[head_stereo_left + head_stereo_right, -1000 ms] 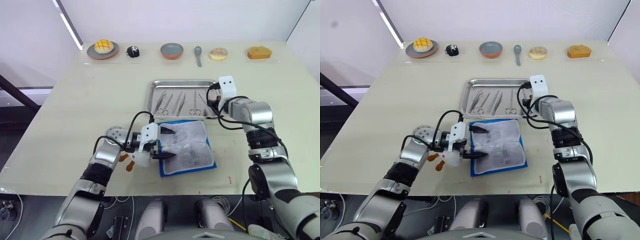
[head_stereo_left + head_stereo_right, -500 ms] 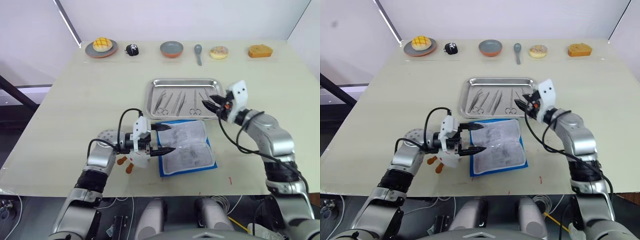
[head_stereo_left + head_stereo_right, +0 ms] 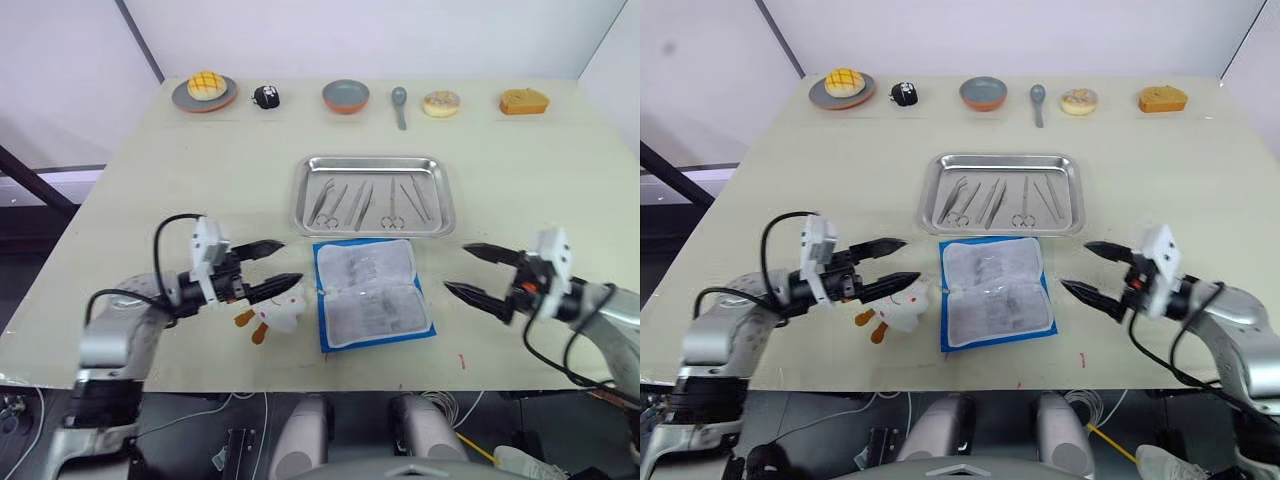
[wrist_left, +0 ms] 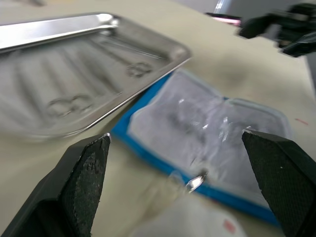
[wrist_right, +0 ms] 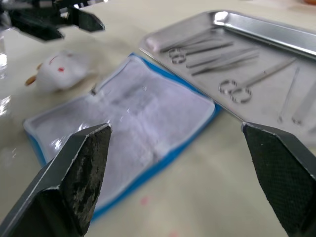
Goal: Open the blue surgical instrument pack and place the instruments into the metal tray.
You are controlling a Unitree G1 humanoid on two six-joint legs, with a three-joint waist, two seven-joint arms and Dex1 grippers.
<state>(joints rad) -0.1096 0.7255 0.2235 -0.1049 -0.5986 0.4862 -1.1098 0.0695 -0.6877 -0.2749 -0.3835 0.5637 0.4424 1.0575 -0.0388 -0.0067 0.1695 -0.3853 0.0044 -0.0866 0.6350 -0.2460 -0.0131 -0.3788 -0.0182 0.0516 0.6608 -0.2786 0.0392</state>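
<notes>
Head stereo overhead; low facing wrist views

The slim silvery metal instruments (image 3: 370, 203) in the shallow rectangular stainless-steel tray (image 3: 438, 222) include scissors and tweezers. The small black object (image 3: 265, 97) at the far edge is too small to identify.

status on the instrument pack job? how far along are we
Looks essentially done. The blue fold-over surgical instrument pack lies open flat, whitish lining up, with no tools visible in its pockets. The slim silvery instruments lie in the shallow rectangular metal tray. Nothing is in hand: the left tool and right tool are open, one on either side of the pack. Nothing visibly left.
</notes>
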